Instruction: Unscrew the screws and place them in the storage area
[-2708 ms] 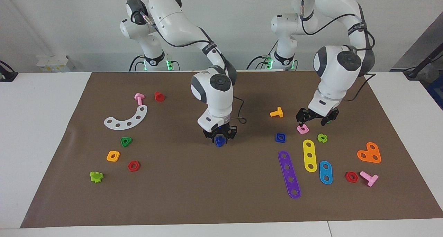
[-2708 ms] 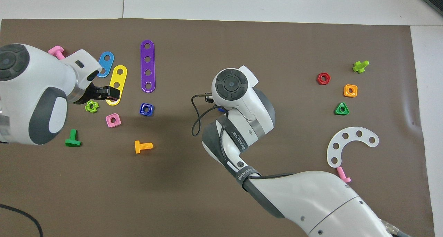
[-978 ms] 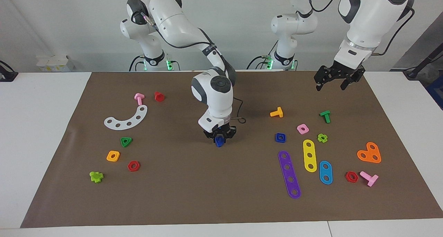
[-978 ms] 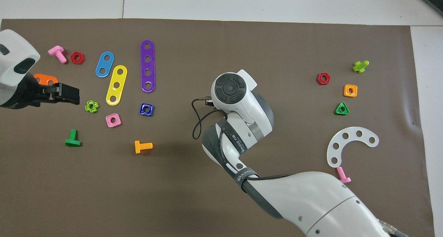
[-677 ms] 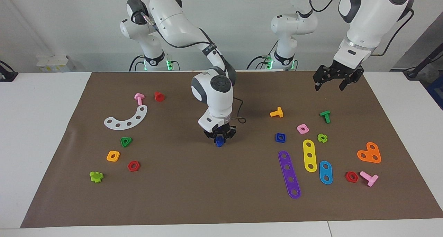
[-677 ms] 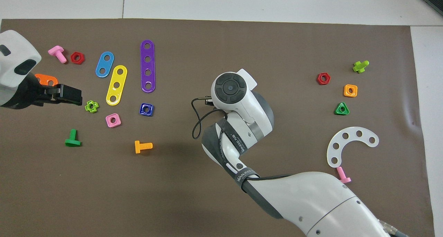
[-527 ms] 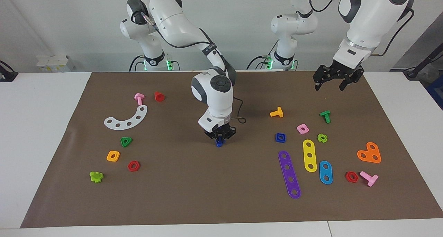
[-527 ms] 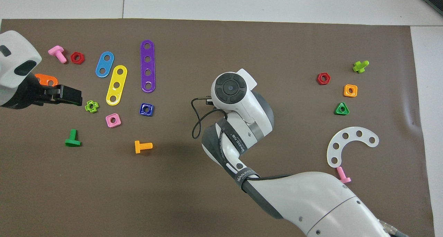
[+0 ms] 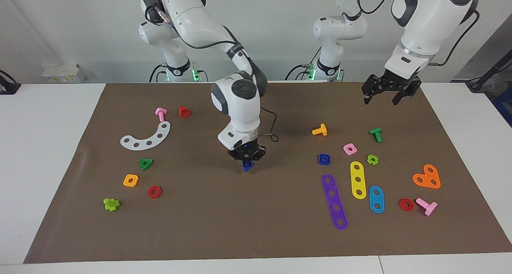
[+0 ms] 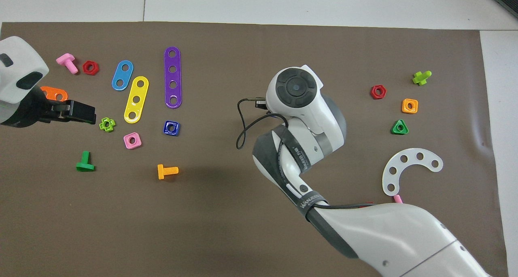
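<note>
Small dark-blue bolt (image 9: 247, 165), pinched in the closed right gripper (image 9: 246, 161), hanging over mid-mat (image 9: 224, 226). Matching dark-blue square nut (image 9: 324, 159) flat on the mat toward the left arm's end, beside the pink nut (image 9: 350, 149). Right wrist pointing straight down. Left gripper (image 9: 385, 95) raised, fingers spread, waiting.

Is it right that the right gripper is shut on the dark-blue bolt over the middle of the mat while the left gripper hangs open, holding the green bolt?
Not quite. The left gripper is open but empty: the facing view shows the green bolt lying on the mat below it. The rest holds: the right gripper is shut on the dark-blue bolt over the middle of the mat.
</note>
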